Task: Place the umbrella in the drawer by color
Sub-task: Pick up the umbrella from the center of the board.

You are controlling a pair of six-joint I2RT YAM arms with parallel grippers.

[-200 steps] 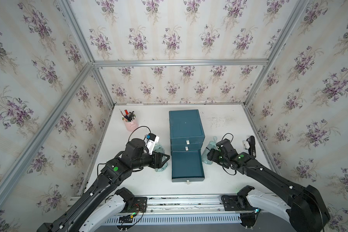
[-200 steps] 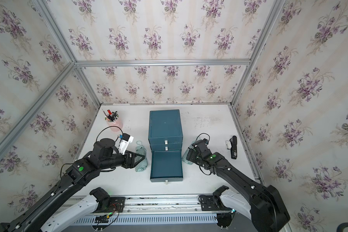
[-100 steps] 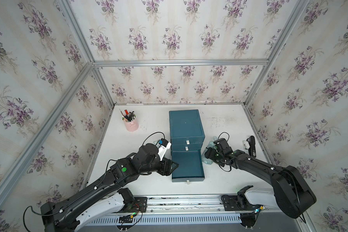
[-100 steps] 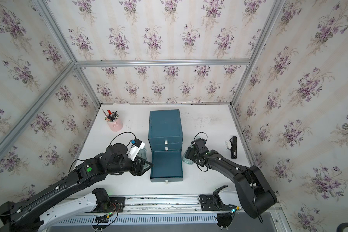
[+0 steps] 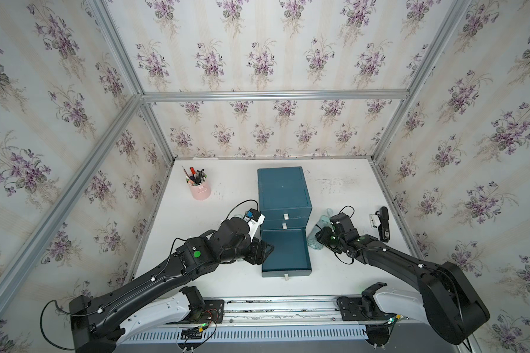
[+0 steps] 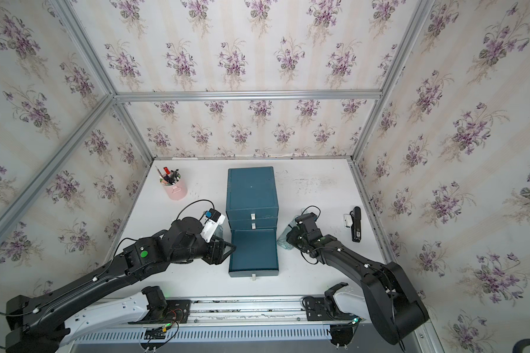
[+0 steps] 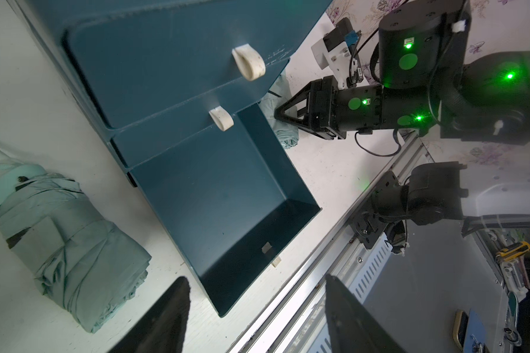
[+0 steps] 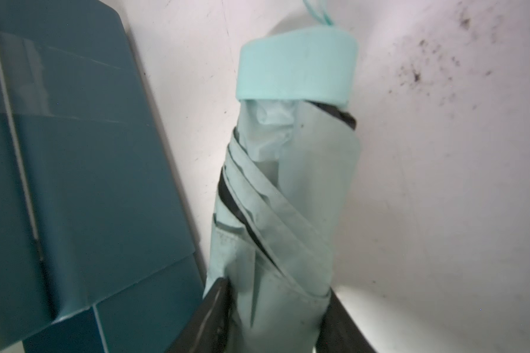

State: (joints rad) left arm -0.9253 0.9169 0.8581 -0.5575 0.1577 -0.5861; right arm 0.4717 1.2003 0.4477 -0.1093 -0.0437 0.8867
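As the umbrella (image 8: 288,198) lay lengthwise along the right flank of the drawer (image 5: 283,189), the nearer right gripper (image 8: 276,290) clasped its canopy end, while the left gripper (image 7: 254,278) hung released opposite.

Cloth and matt panel
The folded mint-green umbrella (image 8: 285,214) is creased matt cloth; the dark teal-blue drawer cabinet (image 5: 283,189) is smooth, faintly sheened.

A pink pen cup (image 5: 200,191) stands well apart from a black device (image 5: 383,224).
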